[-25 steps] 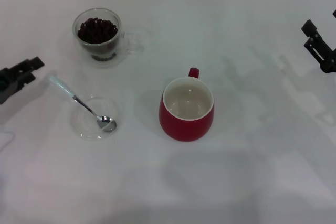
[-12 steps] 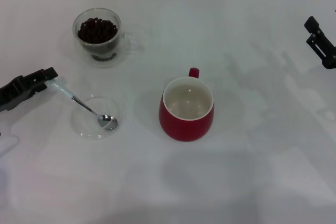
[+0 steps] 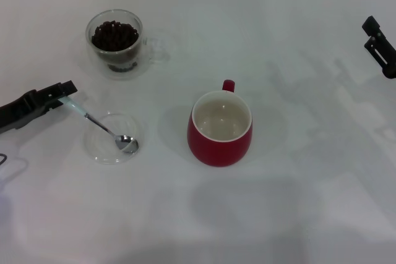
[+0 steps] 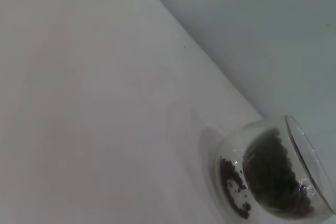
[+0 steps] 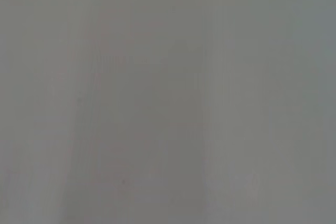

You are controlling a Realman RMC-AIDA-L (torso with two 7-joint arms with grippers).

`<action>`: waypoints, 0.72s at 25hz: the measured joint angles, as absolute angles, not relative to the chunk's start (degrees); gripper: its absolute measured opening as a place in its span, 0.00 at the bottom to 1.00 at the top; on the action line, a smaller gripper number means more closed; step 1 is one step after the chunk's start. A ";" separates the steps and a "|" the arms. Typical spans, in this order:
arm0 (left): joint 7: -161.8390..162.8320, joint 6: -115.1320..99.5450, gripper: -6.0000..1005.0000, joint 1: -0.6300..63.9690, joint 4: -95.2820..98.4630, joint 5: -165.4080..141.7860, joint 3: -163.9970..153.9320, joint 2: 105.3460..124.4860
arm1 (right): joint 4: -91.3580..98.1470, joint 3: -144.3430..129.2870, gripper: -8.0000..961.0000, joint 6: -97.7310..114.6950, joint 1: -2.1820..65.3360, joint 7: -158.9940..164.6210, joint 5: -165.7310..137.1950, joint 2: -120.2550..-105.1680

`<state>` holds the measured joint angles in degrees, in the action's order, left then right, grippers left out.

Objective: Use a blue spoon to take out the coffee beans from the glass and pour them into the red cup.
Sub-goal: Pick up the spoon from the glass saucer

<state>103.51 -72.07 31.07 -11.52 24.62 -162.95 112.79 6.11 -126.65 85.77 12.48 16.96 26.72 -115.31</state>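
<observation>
reaching: left gripper at blue spoon handle tip, finger state unclear; advising closing squarely across handle, avoiding tipping dish.

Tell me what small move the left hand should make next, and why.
Probably settle the left hand onto the blue spoon handle and grip it. The hand sits at the handle's tip, the spoon bowl rests in the clear dish, the coffee beans fill the glass, and the red cup is empty.
</observation>
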 joint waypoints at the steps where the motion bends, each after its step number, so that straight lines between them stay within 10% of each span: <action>1: 103.50 -72.06 0.65 31.19 -11.54 24.44 -162.95 112.80 | 6.15 -126.65 0.79 85.77 12.48 16.96 26.72 -115.29; 13: 103.20 -72.10 0.63 30.53 -11.67 24.25 -162.91 113.50 | 6.50 -126.65 0.79 85.83 12.48 16.96 26.71 -115.22; 18: 101.73 -72.23 0.45 30.33 -11.69 24.20 -162.95 113.57 | 6.64 -126.65 0.79 85.83 12.52 16.96 26.46 -115.22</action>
<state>101.73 -72.23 30.33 -11.69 24.20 -162.95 113.57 6.64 -126.65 85.83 12.52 16.96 26.45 -115.22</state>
